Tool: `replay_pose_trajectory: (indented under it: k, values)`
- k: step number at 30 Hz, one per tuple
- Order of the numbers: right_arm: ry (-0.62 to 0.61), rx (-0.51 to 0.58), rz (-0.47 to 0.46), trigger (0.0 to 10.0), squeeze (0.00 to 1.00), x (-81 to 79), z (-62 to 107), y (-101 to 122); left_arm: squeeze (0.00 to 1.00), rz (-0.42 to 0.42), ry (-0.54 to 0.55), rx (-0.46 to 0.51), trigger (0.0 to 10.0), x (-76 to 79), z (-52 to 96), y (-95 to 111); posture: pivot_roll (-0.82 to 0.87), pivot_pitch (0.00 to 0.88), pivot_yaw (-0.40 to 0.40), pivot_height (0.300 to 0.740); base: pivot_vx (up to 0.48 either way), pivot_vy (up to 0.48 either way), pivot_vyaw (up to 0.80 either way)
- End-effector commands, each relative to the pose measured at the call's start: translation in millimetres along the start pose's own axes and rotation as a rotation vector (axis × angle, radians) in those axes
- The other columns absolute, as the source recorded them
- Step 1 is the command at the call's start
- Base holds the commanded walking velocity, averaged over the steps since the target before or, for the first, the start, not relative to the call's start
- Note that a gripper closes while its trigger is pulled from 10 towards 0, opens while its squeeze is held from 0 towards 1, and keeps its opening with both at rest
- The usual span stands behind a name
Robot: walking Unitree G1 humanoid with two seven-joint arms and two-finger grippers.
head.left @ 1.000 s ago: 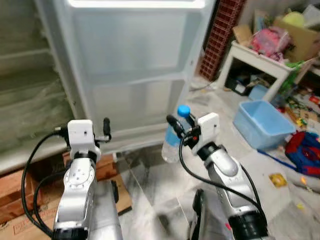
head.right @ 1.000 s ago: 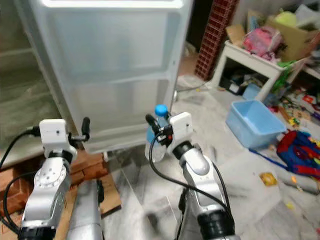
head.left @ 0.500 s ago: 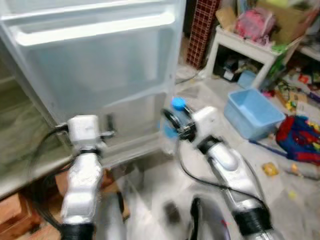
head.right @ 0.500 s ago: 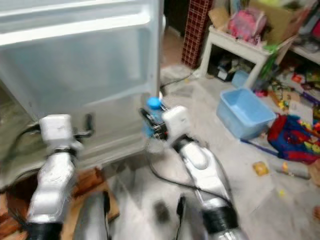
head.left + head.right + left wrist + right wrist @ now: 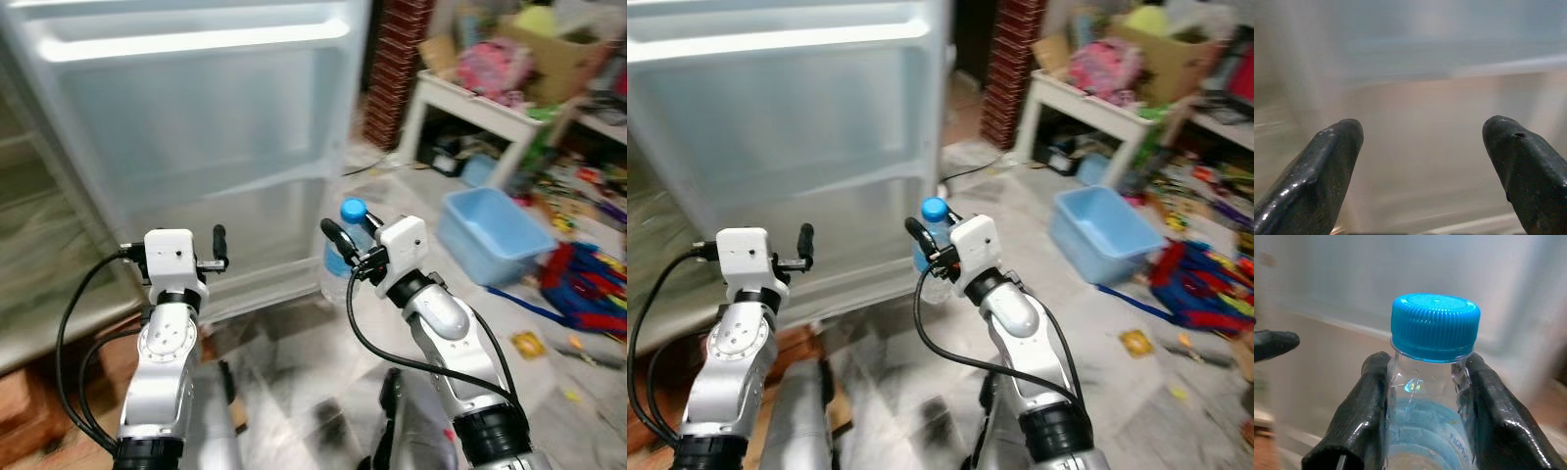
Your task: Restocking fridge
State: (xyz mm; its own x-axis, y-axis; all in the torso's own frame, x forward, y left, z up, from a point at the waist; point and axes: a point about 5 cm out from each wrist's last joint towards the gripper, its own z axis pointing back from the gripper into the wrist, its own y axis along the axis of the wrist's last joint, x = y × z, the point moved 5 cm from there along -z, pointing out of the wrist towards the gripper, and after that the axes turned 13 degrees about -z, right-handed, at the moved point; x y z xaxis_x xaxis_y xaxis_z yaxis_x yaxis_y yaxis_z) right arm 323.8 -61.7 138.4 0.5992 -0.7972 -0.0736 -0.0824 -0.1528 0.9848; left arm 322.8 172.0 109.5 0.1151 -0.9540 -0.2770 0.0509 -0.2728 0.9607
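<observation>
Standing upright between the right gripper's (image 5: 1422, 406) clamped fingers, the blue-capped water bottle (image 5: 341, 257) stays before the open fridge door (image 5: 206, 147), sharper than half a second ago; the left gripper (image 5: 1422, 147) hangs spread and empty.

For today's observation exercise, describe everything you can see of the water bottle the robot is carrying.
The water bottle is clear plastic with a ribbed blue screw cap and a pale blue label below the shoulder. It stands upright, cap still on, with the right gripper shut on its neck, one black finger pressing each side. It is held in the air before the white inner face of the open fridge door, near the door's lower part. How full it is cannot be told.
</observation>
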Motion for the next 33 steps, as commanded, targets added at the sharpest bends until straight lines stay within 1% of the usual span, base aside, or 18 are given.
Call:
replay_pose_trajectory:
  k: [1, 4, 5, 7, 10, 13, 15, 17, 18, 21, 22, 24, 25, 26, 30, 33]
  values:
    - [0.022, 0.047, 0.022, 10.0, 0.00, -3.2, -5.1, 13, 0.00, -0.015, 0.011, -0.006, 10.0, -2.6, -0.4, -1, 0.02, 0.000, -0.042, 0.517, 0.000, 0.000, 0.69]
    - [0.023, 0.046, 0.009, 10.0, 0.00, -3.4, -4.5, 13, 0.00, -0.032, 0.038, -0.008, 10.0, -5.7, 0.2, -1, 0.03, 0.000, -0.044, 0.517, 0.000, 0.000, 0.00]
    - [0.026, 0.045, 0.006, 10.0, 0.00, -3.4, -4.6, 12, 0.00, -0.055, 0.071, -0.023, 10.0, -11.3, 0.7, -4, 0.03, 0.000, -0.046, 0.517, 0.000, 0.000, 0.00]
    - [0.035, 0.044, 0.006, 10.0, 0.00, -4.2, -4.8, 12, 0.00, -0.072, 0.102, -0.039, 10.0, -17.0, 2.0, -7, 0.04, 0.000, -0.049, 0.517, 0.000, 0.000, 0.00]
    - [0.070, 0.040, 0.021, 10.0, 0.00, -7.5, -9.2, 11, 0.00, -0.052, 0.101, -0.054, 10.0, -21.1, 5.2, -10, 0.05, 0.000, -0.055, 0.517, 0.000, 0.000, 0.00]
    - [0.113, 0.039, 0.047, 10.0, 0.00, -12.1, -15.1, 12, 0.00, -0.063, 0.099, -0.066, 10.0, -25.8, 12.5, -14, 0.07, 0.000, -0.070, 0.517, 0.000, 0.000, 0.00]
    - [0.121, 0.039, 0.053, 10.0, 0.00, -12.9, -16.0, 12, 0.00, -0.064, 0.101, -0.068, 10.0, -26.7, 13.6, -14, 0.07, 0.000, -0.070, 0.517, 0.000, 0.000, 0.00]
    - [0.172, 0.041, 0.115, 10.0, 0.00, -18.2, -19.8, 13, 0.00, -0.052, 0.112, -0.095, 10.0, -31.3, 21.2, -19, 0.08, 0.016, -0.080, 0.517, 0.000, 0.000, 0.00]
    - [0.172, 0.041, 0.115, 10.0, 0.00, -18.2, -19.8, 13, 0.00, -0.052, 0.112, -0.095, 10.0, -31.3, 21.2, -19, 0.08, 0.016, -0.080, 0.517, 0.000, 0.000, 0.00]
    - [0.247, 0.047, 0.195, 10.0, 0.00, -26.5, -24.1, 14, 0.00, -0.066, 0.113, -0.150, 10.0, -37.3, 38.2, -30, 0.10, 0.045, -0.088, 0.517, 0.000, 0.000, 0.00]
    - [0.247, 0.047, 0.195, 10.0, 0.00, -26.5, -24.1, 14, 0.00, -0.066, 0.113, -0.150, 10.0, -37.3, 38.2, -30, 0.10, 0.045, -0.088, 0.517, 0.000, 0.000, 0.00]
    - [0.289, 0.047, 0.236, 10.0, 0.00, -30.7, -28.8, 12, 0.00, -0.081, 0.098, -0.199, 10.0, -42.3, 53.9, -41, 0.11, 0.066, -0.097, 0.517, 0.000, 0.000, 0.00]
    - [0.315, 0.044, 0.263, 10.0, 0.00, -32.7, -34.9, 10, 0.00, -0.088, 0.083, -0.233, 10.0, -46.1, 66.3, -48, 0.13, 0.077, -0.104, 0.517, 0.000, 0.000, 0.00]
    - [0.323, 0.043, 0.268, 10.0, 0.00, -33.3, -37.1, 9, 0.00, -0.088, 0.081, -0.238, 10.0, -47.1, 69.7, -49, 0.14, 0.083, -0.108, 0.517, 0.000, 0.000, 0.00]
    - [0.350, 0.048, 0.281, 10.0, 0.00, -37.7, -42.3, 9, 0.00, -0.087, 0.094, -0.244, 10.0, -50.7, 72.6, -50, 0.14, 0.085, -0.114, 0.517, 0.000, 0.000, 0.00]
    - [0.366, 0.061, 0.292, 10.0, 0.00, -41.6, -44.6, 13, 0.00, -0.087, 0.090, -0.220, 10.0, -48.2, 68.3, -44, 0.14, 0.082, -0.113, 0.517, 0.307, 0.000, 0.00]
